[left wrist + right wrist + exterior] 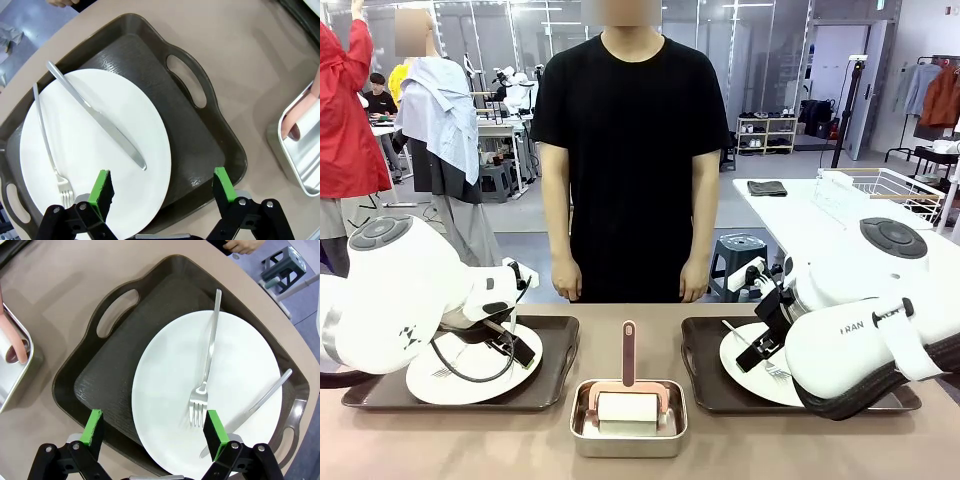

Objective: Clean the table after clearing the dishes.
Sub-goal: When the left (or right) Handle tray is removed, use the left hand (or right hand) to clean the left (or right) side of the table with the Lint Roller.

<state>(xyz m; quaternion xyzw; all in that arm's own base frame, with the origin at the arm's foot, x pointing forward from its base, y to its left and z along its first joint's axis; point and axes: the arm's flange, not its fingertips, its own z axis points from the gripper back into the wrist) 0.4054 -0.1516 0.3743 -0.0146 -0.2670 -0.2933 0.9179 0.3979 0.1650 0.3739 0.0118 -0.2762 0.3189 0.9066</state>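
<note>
Table, dishes on trays, steel pan between them

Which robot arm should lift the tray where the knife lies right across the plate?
Left. The left gripper, open, hangs right above that tray and knife. The right gripper, also open, hangs above the other tray.

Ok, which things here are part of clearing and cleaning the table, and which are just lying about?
For the job: table, left tray, left plate, left fork, left knife, right tray, right plate, right fork, right knife; probably the roller in its pan, for cleaning.
Just about: white table behind, wire basket, dark cloth, stool.
</note>
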